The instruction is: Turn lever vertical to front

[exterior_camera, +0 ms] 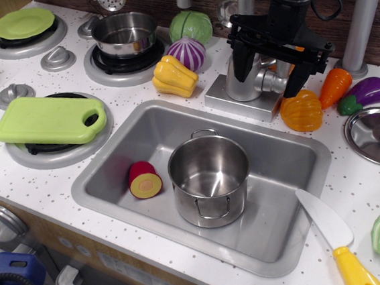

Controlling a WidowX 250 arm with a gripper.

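The black tool (267,74) hangs over the silver faucet body (247,76) at 12 o'clock of the sink (111,167), its 2 fingers spread to either side of it. The lever (275,82) juts from the faucet's right side between those fingers, not gripped. A steel pot (209,180) stands in the sink on the white tabletop (356,187).

A lime-green cutting board (48,120) sits on a stove burner; the pumpkin (301,111) is orange, the eggplant (367,92) purple, the knife handle (356,269) yellow.
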